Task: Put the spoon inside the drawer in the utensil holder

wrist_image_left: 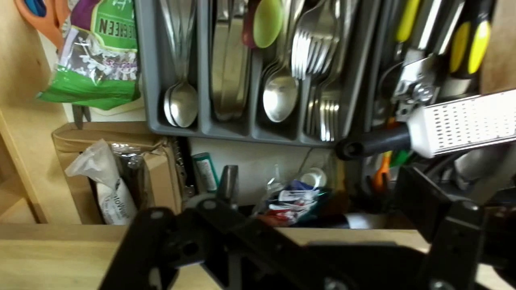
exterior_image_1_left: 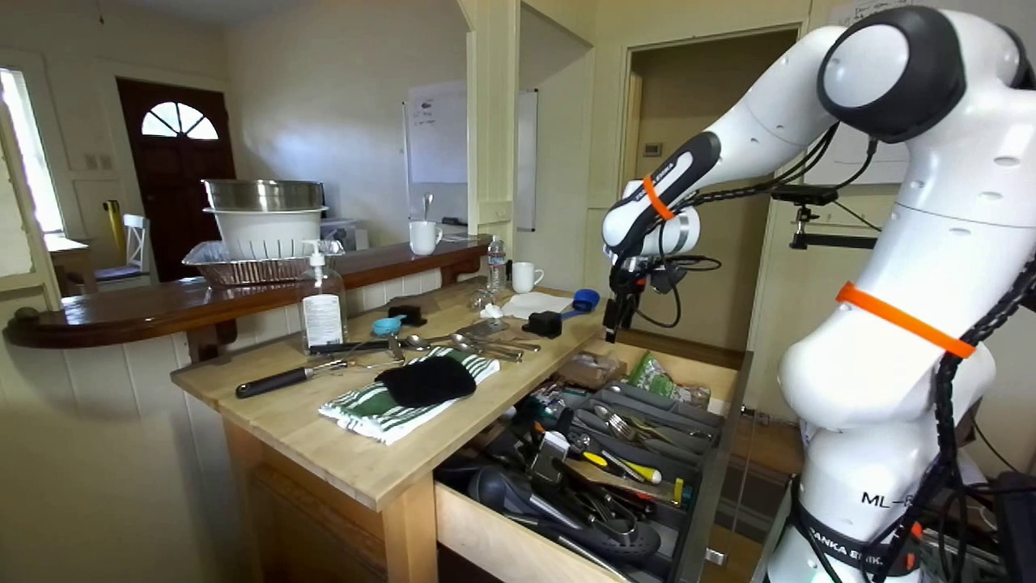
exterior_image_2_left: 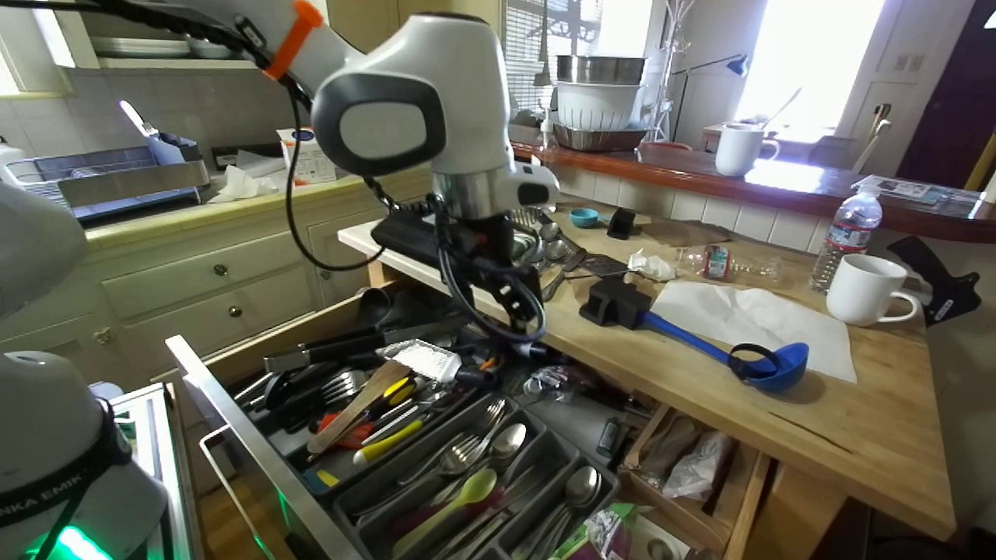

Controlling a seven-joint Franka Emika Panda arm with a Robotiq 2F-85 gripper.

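Observation:
The drawer is pulled open below the wooden counter, crowded with utensils. Inside is the grey divided utensil holder, also in an exterior view. Its compartments hold spoons, knives, forks, and a green-headed spoon. Metal spoons also lie on the counter; which spoon the task means I cannot tell. My gripper is open, with nothing seen between its fingers. It points down over the drawer's inner side by the counter edge, in both exterior views.
A grater and black-handled tools fill the drawer beside the holder. A green bag and a cardboard box lie on its other side. On the counter are a blue ladle, paper, mug and striped towel.

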